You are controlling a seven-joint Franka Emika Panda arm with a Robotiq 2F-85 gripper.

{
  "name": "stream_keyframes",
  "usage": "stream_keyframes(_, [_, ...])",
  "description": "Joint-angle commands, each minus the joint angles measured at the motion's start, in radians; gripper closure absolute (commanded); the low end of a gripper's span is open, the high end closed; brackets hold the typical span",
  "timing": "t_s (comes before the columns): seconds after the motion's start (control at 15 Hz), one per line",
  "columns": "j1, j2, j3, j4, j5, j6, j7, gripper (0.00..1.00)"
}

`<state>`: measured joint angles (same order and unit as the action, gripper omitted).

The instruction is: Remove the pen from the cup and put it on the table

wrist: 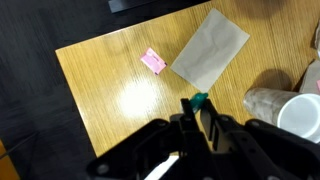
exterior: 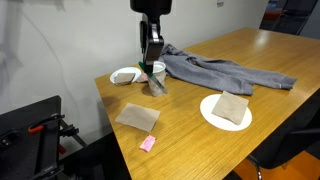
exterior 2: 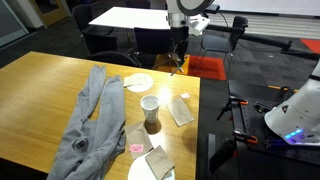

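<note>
Claw: the gripper (wrist: 199, 113) enters from the bottom of the wrist view. Its dark jaws are drawn tight together and pinch the pen between them.
Pen: in the wrist view the pen shows only as a short green tip poking out past the fingertips. It is out of the cup and over bare wood just beside it. In an exterior view it can be picked out.
Cup: the cup (wrist: 270, 102) stands upright on the table, to the right of the claw in the wrist view. The pale round shape at its right is probably its open mouth, though the blur leaves that unsure. In an exterior view the cup (exterior: 157, 80) sits just below the raised gripper (exterior: 151, 60).
Table: the table (exterior: 200, 150) is light-brown wood with a glossy top.
Napkin: a brown napkin (wrist: 210, 48) lies flat near the table edge, close to the cup but not touching it.
Pink packet: a small pink paper packet lies near the napkin, toward the corner and apart from it.
Bowl: a shallow white bowl (exterior: 118, 77) sits just beside the cup, near the table edge.
Plate: a flat white plate (exterior: 206, 112) sits well apart from the cup and carries a second napkin (exterior: 232, 105).
Garment: a grey garment (exterior: 220, 70) sprawls across the table beyond the cup, with one end close to it.
</note>
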<state>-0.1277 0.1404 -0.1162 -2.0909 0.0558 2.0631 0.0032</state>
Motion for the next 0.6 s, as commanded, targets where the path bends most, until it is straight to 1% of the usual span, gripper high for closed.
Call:
stream_keyframes(0.0, [-0.009,0.06,-0.001,0.046,-0.028,-0.024,-0.095,0.96])
stream_keyframes(0.53, [-0.025,0.139,0.003,0.02,-0.035,0.101,-0.208,0.96])
